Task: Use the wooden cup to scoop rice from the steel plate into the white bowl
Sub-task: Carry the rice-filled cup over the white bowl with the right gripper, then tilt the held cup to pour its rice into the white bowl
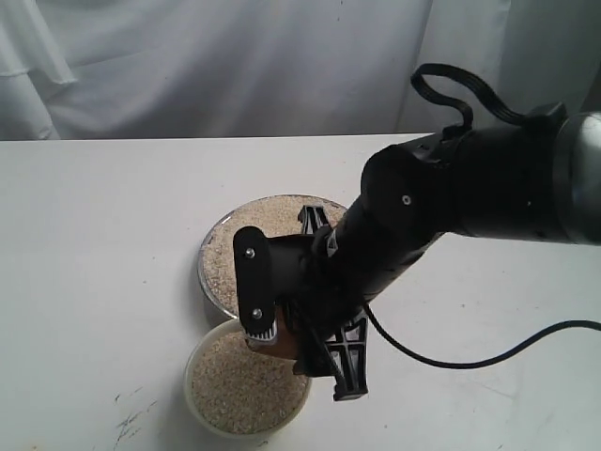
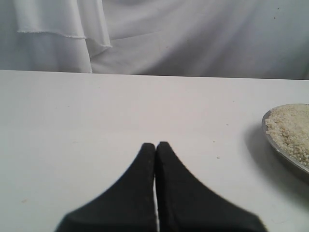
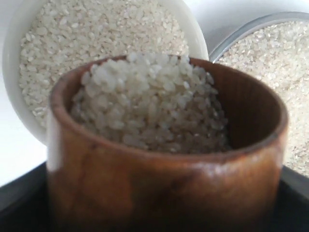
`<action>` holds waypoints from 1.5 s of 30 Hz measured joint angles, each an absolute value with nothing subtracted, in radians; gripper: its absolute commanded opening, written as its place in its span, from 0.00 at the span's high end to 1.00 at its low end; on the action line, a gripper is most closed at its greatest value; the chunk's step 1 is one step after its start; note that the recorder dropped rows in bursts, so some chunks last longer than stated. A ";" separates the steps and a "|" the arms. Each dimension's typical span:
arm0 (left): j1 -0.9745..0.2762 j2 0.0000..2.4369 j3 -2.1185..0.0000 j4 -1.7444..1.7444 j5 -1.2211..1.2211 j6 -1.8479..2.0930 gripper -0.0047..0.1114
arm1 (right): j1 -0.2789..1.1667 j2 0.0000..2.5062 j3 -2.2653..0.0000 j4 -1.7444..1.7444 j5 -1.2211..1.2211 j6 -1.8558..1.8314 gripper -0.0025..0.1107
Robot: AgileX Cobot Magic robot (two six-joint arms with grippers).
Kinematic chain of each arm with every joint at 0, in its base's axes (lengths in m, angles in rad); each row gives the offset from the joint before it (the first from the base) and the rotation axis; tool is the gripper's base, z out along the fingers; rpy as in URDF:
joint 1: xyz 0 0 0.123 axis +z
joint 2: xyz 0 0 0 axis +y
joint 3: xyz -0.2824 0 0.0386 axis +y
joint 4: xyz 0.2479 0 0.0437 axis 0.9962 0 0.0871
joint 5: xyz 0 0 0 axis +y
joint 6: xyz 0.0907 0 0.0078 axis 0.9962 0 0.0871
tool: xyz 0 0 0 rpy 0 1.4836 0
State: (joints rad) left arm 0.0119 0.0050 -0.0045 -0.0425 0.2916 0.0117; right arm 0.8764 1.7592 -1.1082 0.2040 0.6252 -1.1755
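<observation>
Gripping the wooden cup [image 1: 274, 349] between its two black fingers, the right tool [image 1: 299, 349] hung over the white bowl [image 1: 194, 387] at the side of the bowl nearest the steel plate [image 1: 203, 272]. Its arm reached in from the right of the exterior view and hid part of both dishes. The right wrist view looked straight into the cup, which was nearly full of rice [image 3: 149, 106], the grains heaped toward the side facing the bowl. Whether the cup touched the bowl's rim could not be told.

The bowl sat on the counter [image 1: 94, 235] just beside the plate, the two rims close or touching under the arm. The bowl was itself well filled with grains, almost level with its thick rim. The plate lay behind it in the exterior view, also carrying a broad, shallow layer of rice out to its thin raised edge.

The left tool [image 2: 155, 145] was closed with nothing in it, its dark fingers pressed together over bare counter, well apart from the bowl. Only the edge of the plate and some of its rice showed at the side of the left wrist view.

A black cable [image 1: 451, 362] trailed across the counter beside the right arm, and a white cloth [image 1: 235, 66] hung behind.
</observation>
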 measured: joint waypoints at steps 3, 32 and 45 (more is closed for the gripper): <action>0.012 0.005 -0.005 -0.042 0.292 0.012 0.96 | 0.900 1.759 -1.108 0.110 0.638 -1.104 0.98; 0.012 0.005 -0.005 -0.042 0.292 0.012 0.96 | 0.970 1.759 -1.108 -0.156 0.669 -0.872 0.98; 0.012 0.005 -0.005 -0.042 0.292 0.012 0.96 | 1.017 1.759 -1.108 -0.282 0.669 -0.784 0.98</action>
State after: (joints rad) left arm 0.0119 0.0050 -0.0045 -0.0425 0.2916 0.0117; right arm 1.0166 1.7592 -1.1082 -0.2822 0.6687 -0.7841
